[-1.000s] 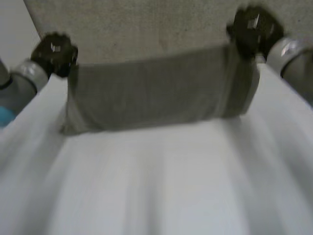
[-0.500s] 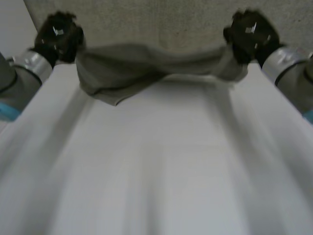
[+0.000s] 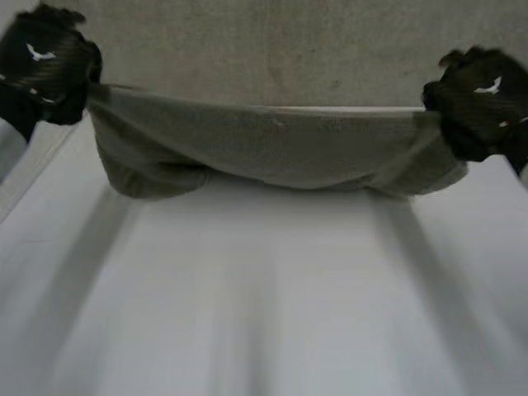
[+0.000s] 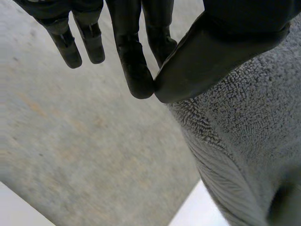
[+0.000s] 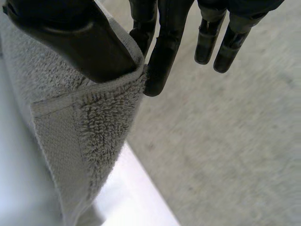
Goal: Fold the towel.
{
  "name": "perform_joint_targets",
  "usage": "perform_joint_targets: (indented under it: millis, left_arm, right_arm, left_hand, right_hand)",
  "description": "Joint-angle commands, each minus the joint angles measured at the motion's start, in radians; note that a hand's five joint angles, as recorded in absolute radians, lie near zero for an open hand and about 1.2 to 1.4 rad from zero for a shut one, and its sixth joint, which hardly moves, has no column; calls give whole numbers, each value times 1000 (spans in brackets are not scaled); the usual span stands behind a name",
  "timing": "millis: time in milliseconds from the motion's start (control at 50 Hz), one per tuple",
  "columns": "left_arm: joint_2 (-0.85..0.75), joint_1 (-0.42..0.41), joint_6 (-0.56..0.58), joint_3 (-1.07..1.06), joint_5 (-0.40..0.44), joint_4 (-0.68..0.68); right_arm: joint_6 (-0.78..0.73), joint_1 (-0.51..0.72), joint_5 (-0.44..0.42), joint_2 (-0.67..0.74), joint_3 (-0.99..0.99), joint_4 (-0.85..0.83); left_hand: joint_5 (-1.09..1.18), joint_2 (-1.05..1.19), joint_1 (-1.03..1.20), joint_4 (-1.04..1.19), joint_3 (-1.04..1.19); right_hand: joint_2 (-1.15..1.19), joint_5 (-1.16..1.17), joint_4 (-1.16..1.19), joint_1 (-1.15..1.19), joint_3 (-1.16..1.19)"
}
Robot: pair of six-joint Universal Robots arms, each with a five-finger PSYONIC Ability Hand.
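A grey towel (image 3: 272,153) hangs stretched between my two hands above the far part of the white table (image 3: 264,313), its lower part sagging in folds. My left hand (image 3: 45,70) pinches the towel's left top corner; in the left wrist view the thumb (image 4: 211,52) presses the towel (image 4: 249,141) against a finger. My right hand (image 3: 478,103) pinches the right top corner; in the right wrist view the thumb (image 5: 80,42) clamps the towel's hemmed edge (image 5: 80,127) against a finger.
Beyond the table's far edge lies beige speckled floor (image 3: 272,49). The table surface in front of the towel is bare and white.
Both hands have moved apart and toward the camera, lifting the towel. It was bunched and slack half a second ago; now it hangs taut along its top edge.
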Motion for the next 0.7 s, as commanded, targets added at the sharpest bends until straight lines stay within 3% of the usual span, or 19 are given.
perform_joint_targets:
  millis: [20,100,220,440,500,540,560,600,620,660,700]
  left_arm:
    - [108,42,-44,-89,70,-30]
    - [106,73,-38,-135,112,-71]
    - [87,83,-36,-161,112,-75]
    - [-152,79,-16,-62,96,-64]
    - [-270,57,-4,57,86,-68]
    - [-385,4,-5,235,13,-74]
    - [-385,4,-5,236,12,-75]
    - [-475,-57,-8,465,-90,-88]
    - [-476,-58,-8,466,-91,-88]
    - [-485,-90,-28,677,-163,-110]
    - [-470,-98,-57,742,-167,-111]
  right_arm:
    - [58,-63,-111,-121,41,78]
    - [27,-107,-152,-116,50,129]
    - [-40,-101,-144,-62,54,145]
    - [-140,-58,-100,143,-65,175]
    - [-146,3,-28,246,-181,170]
    - [-152,64,62,348,-354,164]
    - [-152,65,63,349,-354,164]
    - [-162,110,130,440,-603,140]
    - [-162,111,130,441,-604,139]
    - [-134,138,174,467,-829,66]
    - [-95,146,179,462,-897,19]
  left_hand:
    - [36,43,98,-66,-57]
    - [36,43,98,-66,-57]
    - [36,43,98,-66,-57]
    - [36,43,98,-66,-57]
    - [36,43,98,-66,-57]
    - [36,43,98,-66,-57]
    - [36,43,98,-66,-57]
    - [36,43,98,-66,-57]
    - [36,43,98,-66,-57]
    - [36,43,98,-66,-57]
    - [36,43,98,-66,-57]
  right_hand:
    - [62,49,-76,85,-52]
    - [62,49,-76,85,-52]
    - [62,49,-76,85,-52]
    - [62,49,-76,85,-52]
    - [62,49,-76,85,-52]
    - [62,49,-76,85,-52]
    - [62,49,-76,85,-52]
    - [62,49,-76,85,-52]
    - [62,49,-76,85,-52]
    - [62,49,-76,85,-52]
    - [62,49,-76,85,-52]
